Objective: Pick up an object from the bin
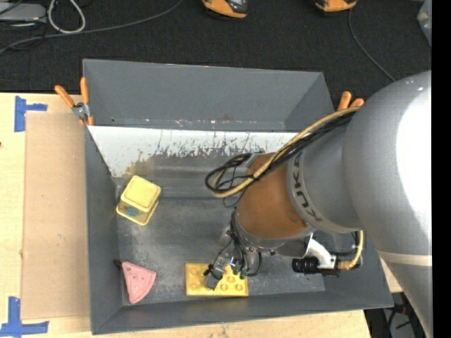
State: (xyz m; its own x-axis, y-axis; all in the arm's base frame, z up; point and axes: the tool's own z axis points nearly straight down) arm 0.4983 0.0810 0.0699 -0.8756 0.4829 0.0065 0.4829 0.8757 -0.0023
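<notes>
My gripper reaches down near the bin's front edge, its tips right at the upper right part of a flat yellow studded plate. The wrist hides most of the fingers. A pink rounded triangular piece lies at the front left of the bin floor. A yellow cube-shaped block sits at the left, well away from the gripper.
The arm and its orange cover with looping cables hang over the right half of the bin. A white and black fitting juts out near the front right.
</notes>
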